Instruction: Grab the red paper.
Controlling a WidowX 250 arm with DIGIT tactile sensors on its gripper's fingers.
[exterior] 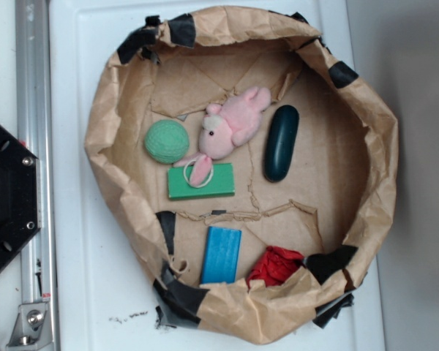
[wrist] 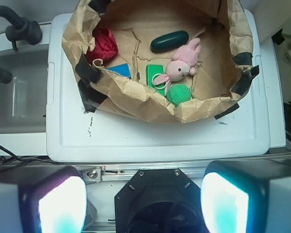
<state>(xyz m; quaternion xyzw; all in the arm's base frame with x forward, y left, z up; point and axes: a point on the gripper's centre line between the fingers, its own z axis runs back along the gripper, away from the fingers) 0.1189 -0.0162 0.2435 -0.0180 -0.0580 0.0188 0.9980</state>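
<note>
Paper nest (exterior: 384, 168) on the white worktop (exterior: 80, 292) holds six things: one red paper (exterior: 276, 265) against its near wall, one blue block (exterior: 222, 254), one green block (exterior: 202, 183), one green ball (exterior: 166, 141), one pink bunny (exterior: 229, 128), one dark oval case (exterior: 281, 142). Gripper (wrist: 143, 204) hangs back, jaws wide apart, holding nothing.

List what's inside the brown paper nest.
Inside the paper nest: red paper, blue block, green block, green ball, pink bunny, dark oval case. The rim hides the red paper's lower edge.
</note>
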